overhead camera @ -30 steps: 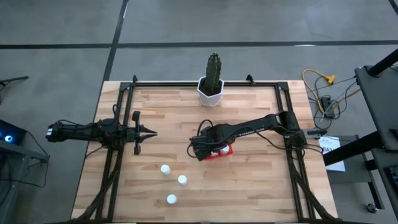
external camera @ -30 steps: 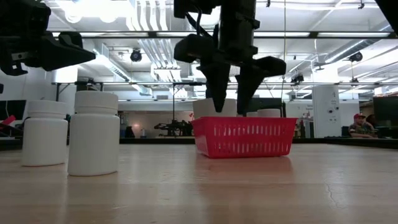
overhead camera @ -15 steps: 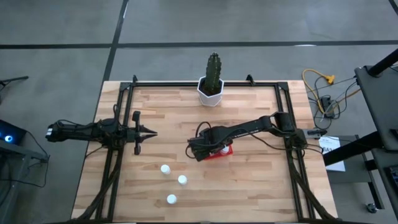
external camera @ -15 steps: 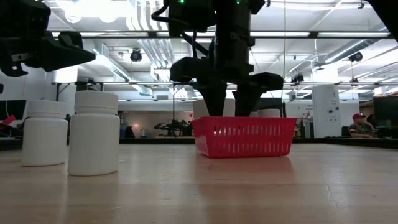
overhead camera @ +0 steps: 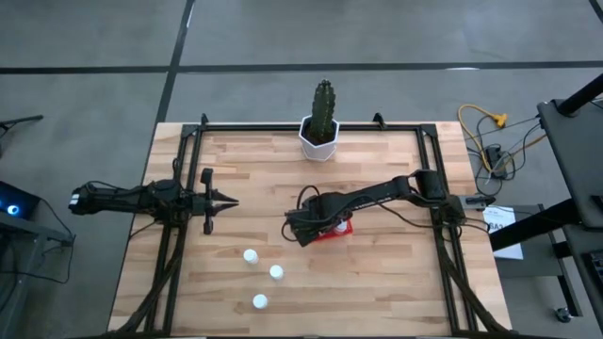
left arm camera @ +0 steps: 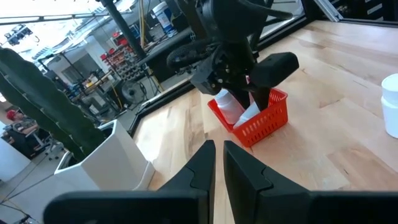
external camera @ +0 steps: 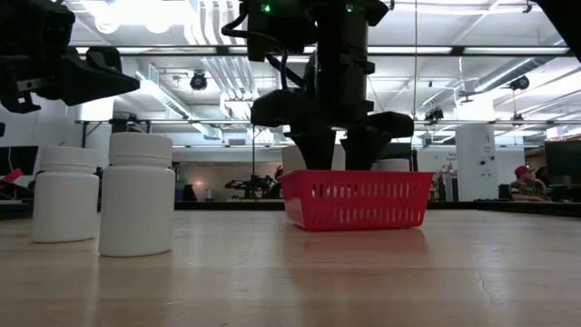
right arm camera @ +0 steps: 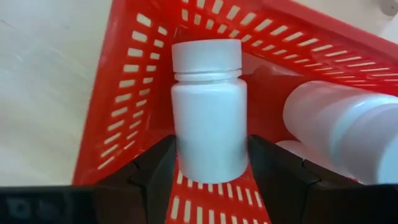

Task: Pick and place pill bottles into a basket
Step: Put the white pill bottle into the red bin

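- Pill bottle [right arm camera: 208, 121] in the right end effector [right arm camera: 211, 163] is sitting inside the basket [right arm camera: 130, 93], close to one corner, with a dark finger pressing on each side of it, so the grasp is looking clenched and not yet released.
- Compared with a second ago, the right end effector has been sinking: in the low view its fingers were showing above the red rim, and now they are dipping behind the mesh wall [external camera: 357, 199]. That is suggesting the placement is nearly finished, and opening the fingers is probably the step in hand.
- Other bottles [right arm camera: 348, 127] are already lying on their sides in the basket just beside the held one, so spare room there is getting tight and the fingers are working close to the red walls; spreading them wide could nudge the basket or a neighbour.
- Three loose bottles [overhead camera: 251, 255] [overhead camera: 276, 272] [overhead camera: 259, 301] are standing on the worktop [overhead camera: 396, 273] toward the near edge, well apart from the basket, with open wood around each for an approach.
- Left end effector [overhead camera: 230, 200] is waiting over the left side of the worktop, its fingers almost together and holding nothing, clear of the right arm.
- Cactus pot [overhead camera: 319, 137] is standing at the far edge, away from any likely path.
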You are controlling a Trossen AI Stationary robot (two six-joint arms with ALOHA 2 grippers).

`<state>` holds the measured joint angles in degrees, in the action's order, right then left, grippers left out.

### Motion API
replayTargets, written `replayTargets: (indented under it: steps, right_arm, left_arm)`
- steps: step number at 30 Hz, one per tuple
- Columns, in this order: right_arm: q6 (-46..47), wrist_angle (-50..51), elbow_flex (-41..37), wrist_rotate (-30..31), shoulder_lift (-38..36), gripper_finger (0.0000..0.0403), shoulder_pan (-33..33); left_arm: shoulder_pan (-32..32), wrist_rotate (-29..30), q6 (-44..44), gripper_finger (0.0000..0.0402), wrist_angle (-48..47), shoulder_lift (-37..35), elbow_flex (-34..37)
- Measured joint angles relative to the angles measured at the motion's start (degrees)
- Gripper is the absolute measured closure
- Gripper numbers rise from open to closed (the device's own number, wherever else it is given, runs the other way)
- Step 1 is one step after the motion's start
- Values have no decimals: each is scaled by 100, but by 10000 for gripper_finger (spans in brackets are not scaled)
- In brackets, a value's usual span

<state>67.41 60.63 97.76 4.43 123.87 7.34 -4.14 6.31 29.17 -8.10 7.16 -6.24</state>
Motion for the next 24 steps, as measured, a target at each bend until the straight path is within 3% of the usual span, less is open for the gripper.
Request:
replayTargets:
  steps: [9,18,24]
  right_arm:
    - [-329,-185,-163,-18,0,216,-12]
    - [-626,-295,-163,-38,0,298,-12]
    - [-786,-307,-163,-44,-2,309,-12]
  left_arm:
    - [0,0,4,387,4,-2,0]
    - [0,0,5,387,6,-5,0]
    - [0,0,5,387,4,-4,0]
